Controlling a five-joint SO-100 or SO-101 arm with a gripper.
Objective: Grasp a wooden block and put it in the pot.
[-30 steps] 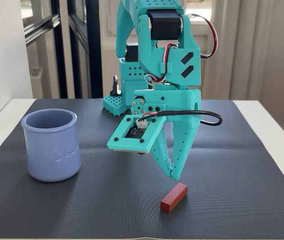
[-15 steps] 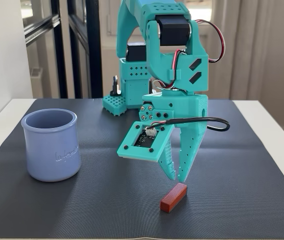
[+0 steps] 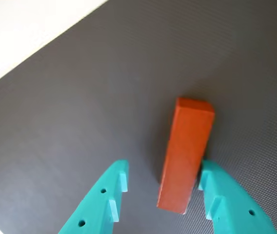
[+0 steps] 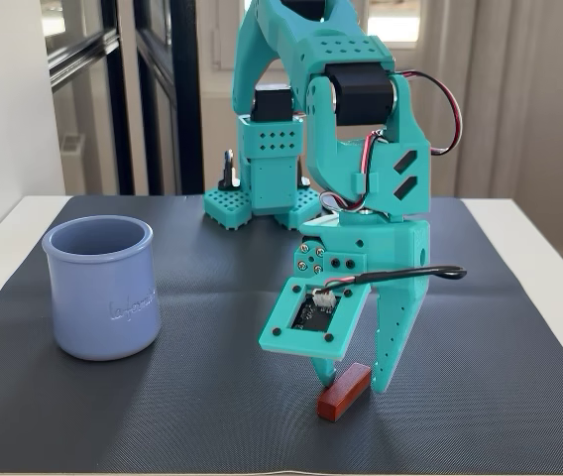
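Gripper descended, straddling wooden block (jaws apart); pot unmoved

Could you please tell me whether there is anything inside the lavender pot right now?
In the fixed view the pot stands upright on the dark mat, and only a strip of bare inner wall shows; its floor is hidden behind the near rim. The wooden block lies outside on the mat.

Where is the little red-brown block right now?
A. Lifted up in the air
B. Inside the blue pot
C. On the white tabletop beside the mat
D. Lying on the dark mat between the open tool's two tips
D: the wrist view shows the wooden block flat on the dark mat, with the tool open around it, one tip on each side.
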